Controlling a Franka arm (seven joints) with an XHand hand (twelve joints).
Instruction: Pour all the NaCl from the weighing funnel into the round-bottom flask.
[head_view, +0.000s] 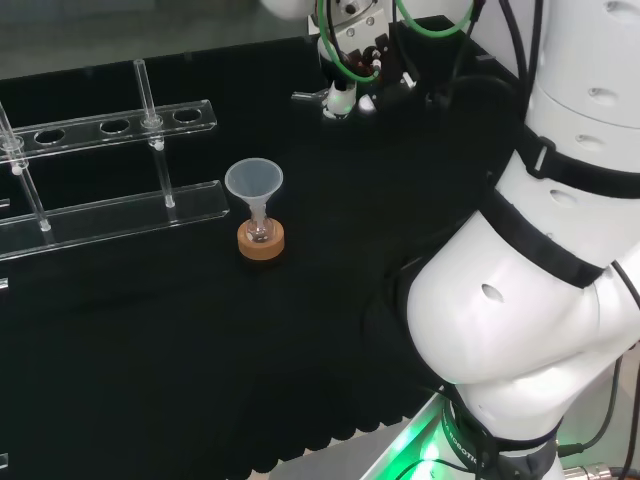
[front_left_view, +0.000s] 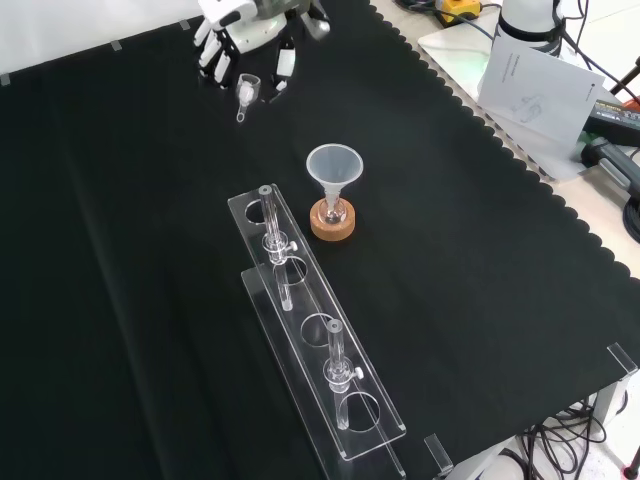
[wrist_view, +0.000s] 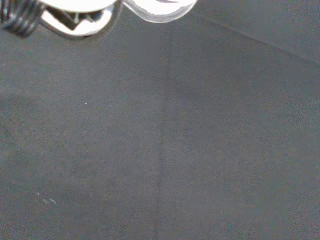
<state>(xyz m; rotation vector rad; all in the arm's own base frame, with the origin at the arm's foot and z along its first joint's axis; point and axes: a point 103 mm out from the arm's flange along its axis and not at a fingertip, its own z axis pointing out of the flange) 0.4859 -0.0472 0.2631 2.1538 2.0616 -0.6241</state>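
Note:
A small round-bottom flask (head_view: 261, 236) (front_left_view: 332, 213) sits on a cork ring (head_view: 261, 243) (front_left_view: 332, 226) near the middle of the cloth, with a clear plastic funnel (head_view: 254, 180) (front_left_view: 333, 165) standing in its neck. The hand (head_view: 352, 72) (front_left_view: 245, 30) hovers above the cloth, to the right of the flask in the head view and farther off in the front view. Its fingers and thumb are curled on a small clear weighing funnel (head_view: 312, 97) (front_left_view: 246, 93), whose stem sticks out from the hand. I cannot see what the weighing funnel holds. A blurred white part of the hand (wrist_view: 75, 12) shows in the wrist view over bare cloth.
A clear acrylic test-tube rack (head_view: 110, 205) (front_left_view: 320, 360) with a few tubes stands left of the flask in the head view, nearer in the front view. The cloth's scalloped edge (front_left_view: 520, 150) runs along the front view's right, with papers and cables beyond.

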